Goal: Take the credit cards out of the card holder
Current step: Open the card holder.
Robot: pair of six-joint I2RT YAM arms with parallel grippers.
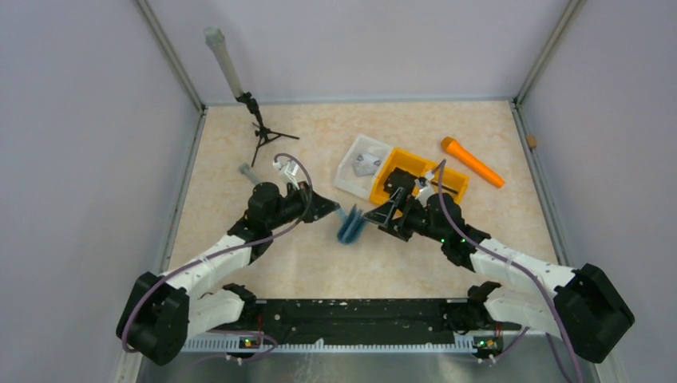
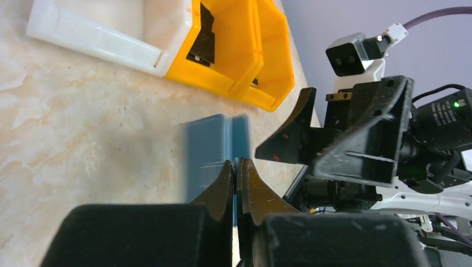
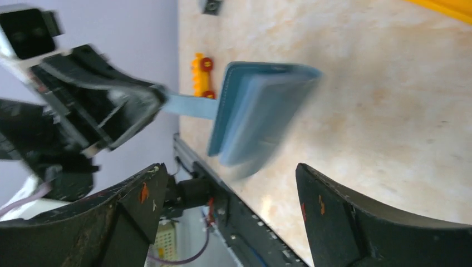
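The card holder is near the middle of the table, at 12 o'clock from the midpoint between the two arm bases. It stands on edge with its teal leaves parted a little, and whether its lower edge touches the tabletop cannot be told. The left gripper meets it from 10 o'clock, its fingers pressed tight together on a thin light-blue strip at the holder's edge. In the right wrist view that strip runs from the pinched tips into the teal covers; whether it is an inner flap or a card cannot be told. The holder is blurred in both wrist views. The right gripper is just beside the holder at 3 o'clock, jaws spread wide and gripping nothing. In its own camera the holder shows in the gap between the two fingers, touching neither. An orange bin lies at 1 o'clock from the holder, with a white tray against the bin's left side, at 12 o'clock. An orange cylinder lies further out at 2 o'clock. A small tripod holding a pale tube stands at 11 o'clock near the far left corner. A grey bolt-like piece lies at 10 o'clock.
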